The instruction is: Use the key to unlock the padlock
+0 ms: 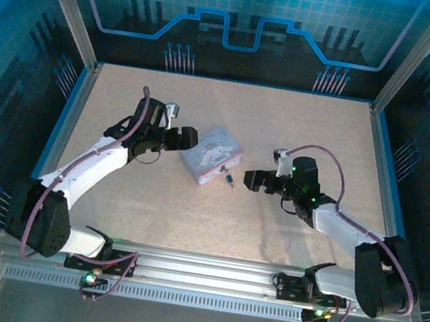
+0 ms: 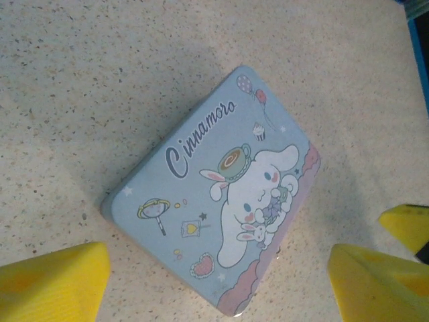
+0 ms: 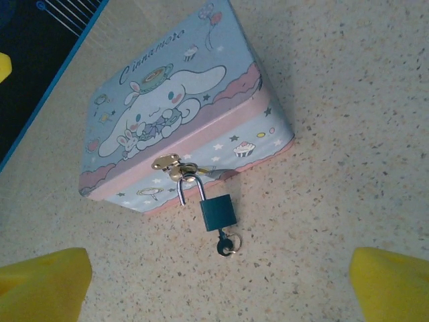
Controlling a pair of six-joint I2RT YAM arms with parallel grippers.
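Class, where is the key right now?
In the right wrist view's centre, the key sits in the bottom of the padlock, hung on the front clasp of the tin box.

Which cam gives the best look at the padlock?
Right wrist: the padlock is large and sharp, hanging from the tin box hasp with the key at its base. Top external shows the padlock as a dark speck by the box's front. Left wrist looks down on the lid.

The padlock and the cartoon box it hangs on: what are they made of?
The padlock looks like metal: a matte dark teal body, probably painted, with a shiny silvery shackle. The box looks like printed tin, smooth and faintly glossy, with a brass-coloured hasp; painted plastic cannot be ruled out.
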